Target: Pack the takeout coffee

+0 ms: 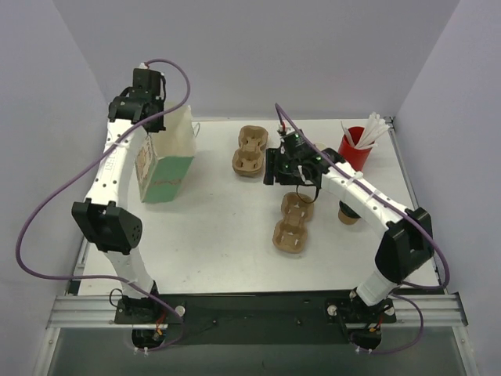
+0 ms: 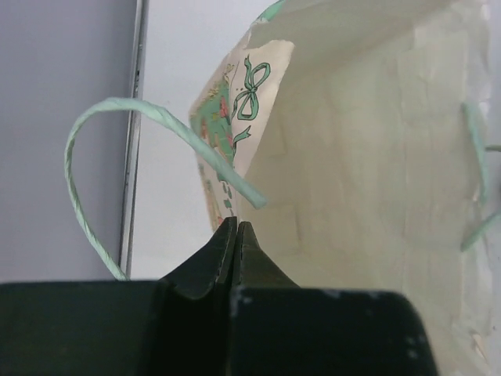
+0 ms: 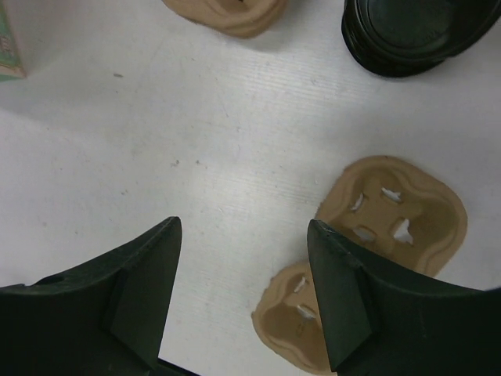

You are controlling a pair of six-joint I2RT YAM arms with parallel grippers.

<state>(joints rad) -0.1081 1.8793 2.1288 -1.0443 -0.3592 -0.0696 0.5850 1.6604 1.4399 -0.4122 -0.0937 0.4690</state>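
Note:
The takeout coffee is the tan paper cup with a black lid (image 3: 413,33); in the top view it is partly hidden under my right arm. My right gripper (image 1: 274,168) (image 3: 244,223) is open and empty, hovering over bare table between two pulp cup carriers, the far one (image 1: 250,150) (image 3: 227,12) and the near one (image 1: 293,223) (image 3: 376,258). My left gripper (image 1: 150,124) (image 2: 236,223) is shut on the top edge of the cream paper bag (image 1: 168,157) (image 2: 368,157), which stands open at the back left. Its green twine handle (image 2: 86,157) loops beside the fingers.
A red cup with white sticks (image 1: 356,145) stands at the back right. The tan paper cup (image 1: 348,213) sits partly under the right arm. The table's back edge runs close behind the red cup.

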